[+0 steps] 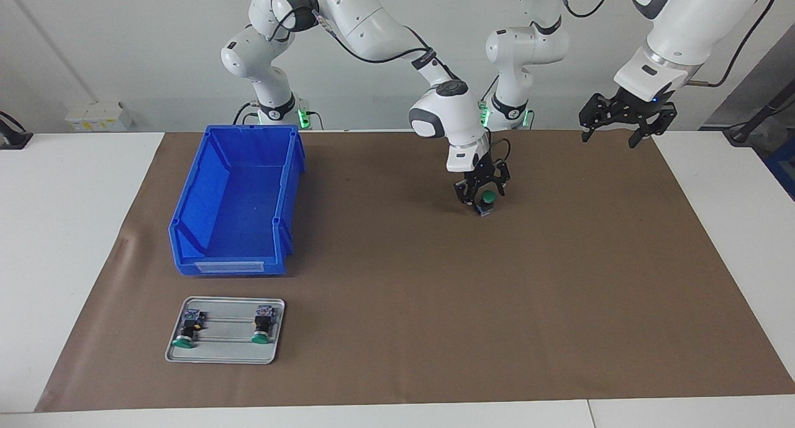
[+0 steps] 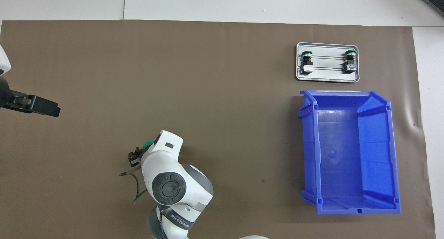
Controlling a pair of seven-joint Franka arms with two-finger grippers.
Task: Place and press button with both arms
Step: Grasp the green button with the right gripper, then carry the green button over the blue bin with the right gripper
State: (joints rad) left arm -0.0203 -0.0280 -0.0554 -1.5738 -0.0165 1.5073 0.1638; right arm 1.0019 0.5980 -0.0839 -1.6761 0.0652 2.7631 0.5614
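We have the right gripper [image 1: 482, 199] straddling the button [image 1: 487, 202] at the mat's twelve o'clock, fingers not visibly clamped; light, rigid, slick-capped, so we'd pinch its black body, left gripper [image 1: 626, 118] waiting wide.

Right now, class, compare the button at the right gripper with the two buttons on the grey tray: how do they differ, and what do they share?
The button stands upright on the brown mat, green cap up; the two tray buttons lie on their sides.
The right gripper is around the button; nothing touches the tray buttons.
The button is nearer the robots; the grey tray is farther out, beside the blue bin.
All have green caps.
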